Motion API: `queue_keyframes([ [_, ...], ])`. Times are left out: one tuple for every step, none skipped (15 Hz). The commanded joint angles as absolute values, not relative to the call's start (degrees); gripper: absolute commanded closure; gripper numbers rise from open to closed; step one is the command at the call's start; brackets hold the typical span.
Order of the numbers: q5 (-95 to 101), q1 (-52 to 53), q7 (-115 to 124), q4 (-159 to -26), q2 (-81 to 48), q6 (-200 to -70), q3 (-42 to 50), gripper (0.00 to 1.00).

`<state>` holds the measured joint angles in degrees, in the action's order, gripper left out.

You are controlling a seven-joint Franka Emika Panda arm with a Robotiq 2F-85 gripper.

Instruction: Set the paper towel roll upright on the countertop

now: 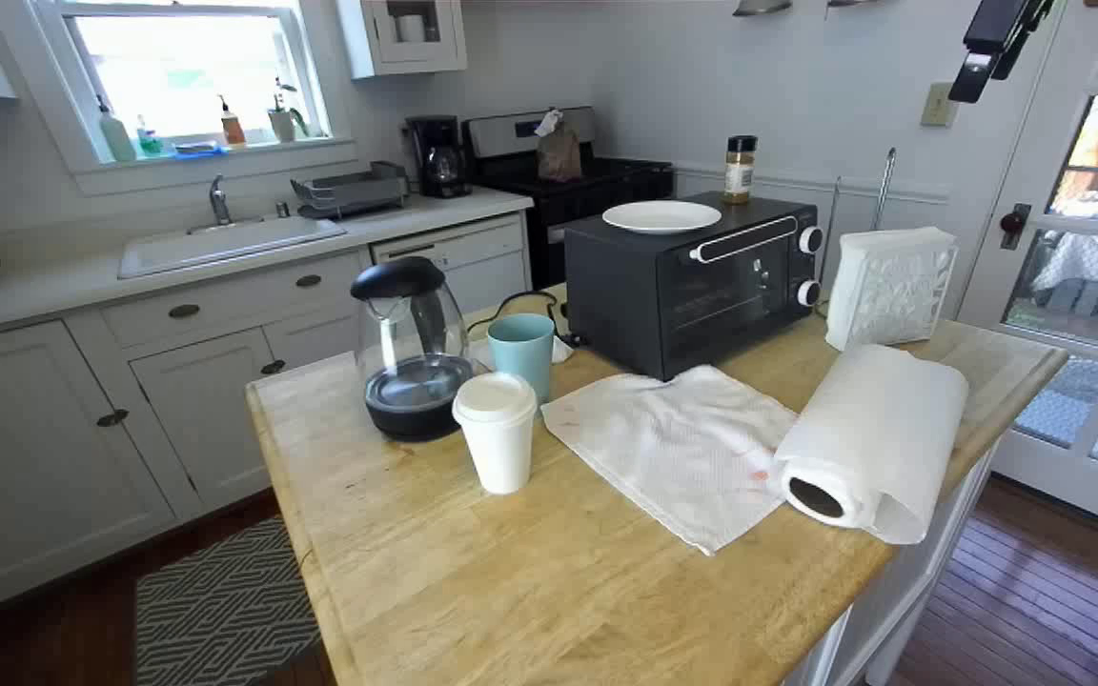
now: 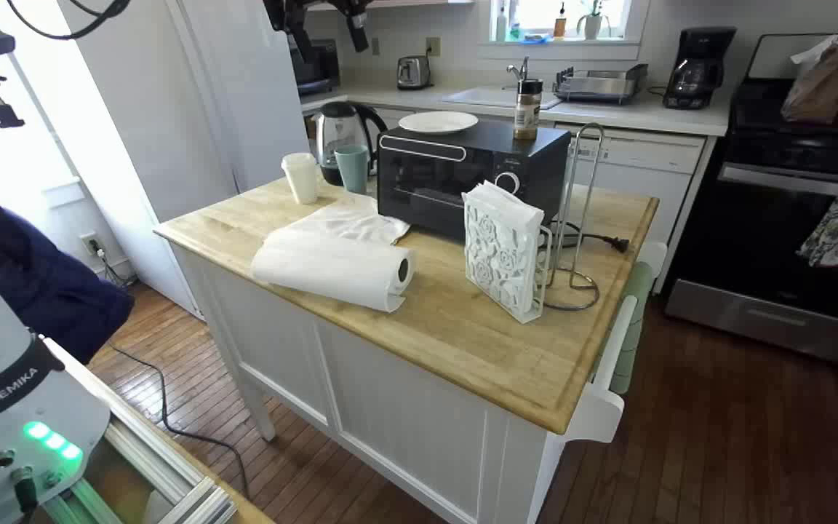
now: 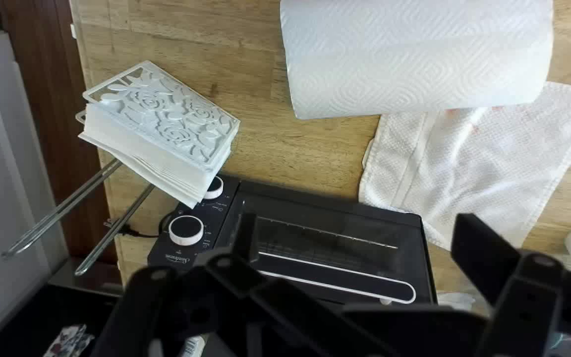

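The paper towel roll (image 1: 868,429) is a fat white cylinder lying on its side on the tan wooden countertop (image 1: 473,591), near a long edge, with a loose end of paper hanging from it. It also shows in an exterior view (image 2: 328,268) and at the top of the wrist view (image 3: 414,59), where its upper part is cut off. The dark hollow core shows at its ends in both exterior views. My gripper (image 3: 360,243) is open and empty, with its fingers wide apart. It is high above the countertop, at the top of both exterior views (image 2: 330,36), away from the roll.
A flat white cloth (image 1: 673,467) lies beside the roll. A black toaster oven (image 2: 426,182) bears a plate and a spice jar. A white napkin holder (image 2: 503,247) and a wire stand (image 3: 117,228) are near one end. A kettle (image 1: 416,391), blue cup (image 1: 522,348) and white cup (image 1: 497,438) stand opposite.
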<state>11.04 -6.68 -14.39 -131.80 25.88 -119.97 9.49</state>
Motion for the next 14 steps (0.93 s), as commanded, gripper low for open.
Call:
queue_keyframes([
  [11.01, -6.7, -14.41, -131.7, 25.86, -119.87, 9.47, 0.0],
  [11.01, -6.7, -14.41, -131.7, 25.86, -119.87, 9.47, 0.0],
  [11.01, -6.7, -14.41, -131.7, 25.86, -119.87, 9.47, 0.0],
  [11.01, -6.7, -14.41, -131.7, 25.86, -119.87, 9.47, 0.0],
  [11.01, -6.7, -14.4, -131.7, 25.86, -119.87, 9.47, 0.0],
  [11.01, -6.7, -14.4, -131.7, 25.86, -119.87, 9.47, 0.0],
  [12.23, -6.25, -13.19, -133.34, 26.47, -118.93, 7.61, 0.0],
  [12.7, -5.99, -12.52, -134.27, 26.89, -118.41, 6.61, 0.0],
  [13.76, -5.76, -10.54, -136.04, 27.67, -117.52, 4.6, 0.0],
  [14.73, -5.65, -8.58, -136.98, 28.08, -116.32, 2.82, 0.0],
  [17.12, -6.29, -3.97, -138.69, 28.41, -115.91, 0.34, 0.0],
  [18.92, -6.28, -0.99, -139.27, 28.5, -114.58, -1.5, 0.0],
  [20.21, -6.02, 2.09, -140.89, 28.16, -114.58, -2.95, 0.0],
  [21.36, -5.72, 5.19, -141.79, 27.69, -113.82, -4.6, 0.0],
])
